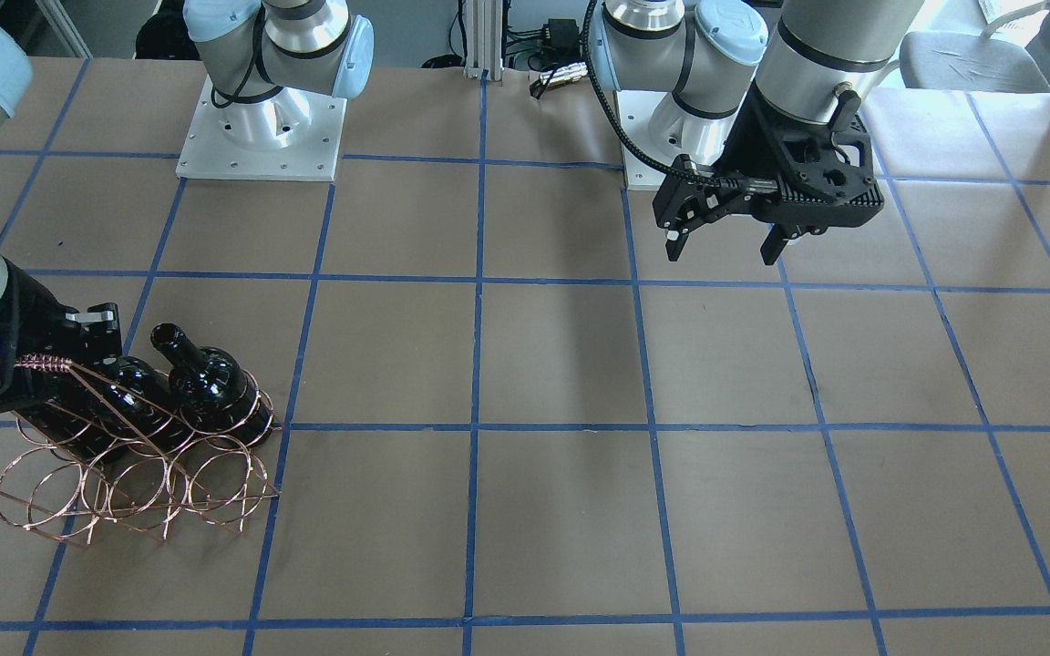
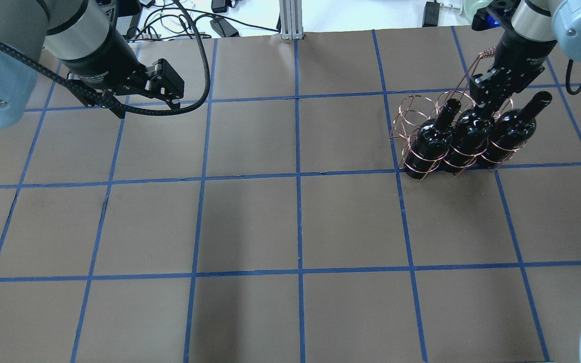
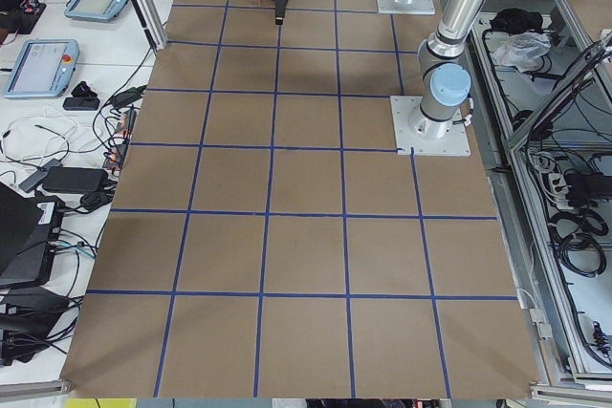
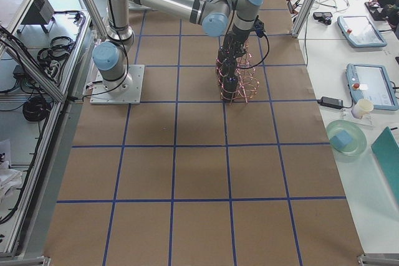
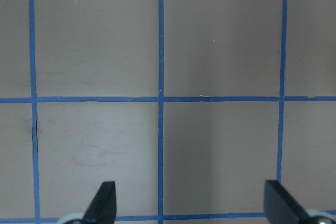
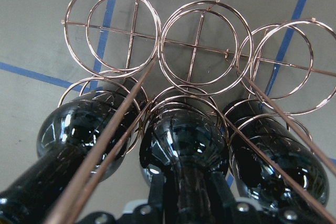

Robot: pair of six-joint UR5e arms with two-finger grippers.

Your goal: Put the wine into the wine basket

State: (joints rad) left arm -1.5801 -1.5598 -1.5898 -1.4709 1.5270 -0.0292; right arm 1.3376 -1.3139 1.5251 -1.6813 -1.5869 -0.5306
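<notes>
Pinching the neck of the wine [image 6: 184,140], the fingers [image 6: 157,203] of the right gripper [image 2: 489,93] press against both sides of the glass. This bottle stands upright, neck up, in the centre loop of the lower row of the wine basket [image 6: 197,46]. A second bottle [image 2: 431,141] and a third bottle [image 2: 510,131] sit just beside it in the neighbouring loops. The basket stands on the table [image 2: 250,222], on the robot's right. Well apart, the left gripper [image 1: 724,250] hovers above the taped surface, its fingers [image 5: 105,200] spread wide around nothing.
</notes>
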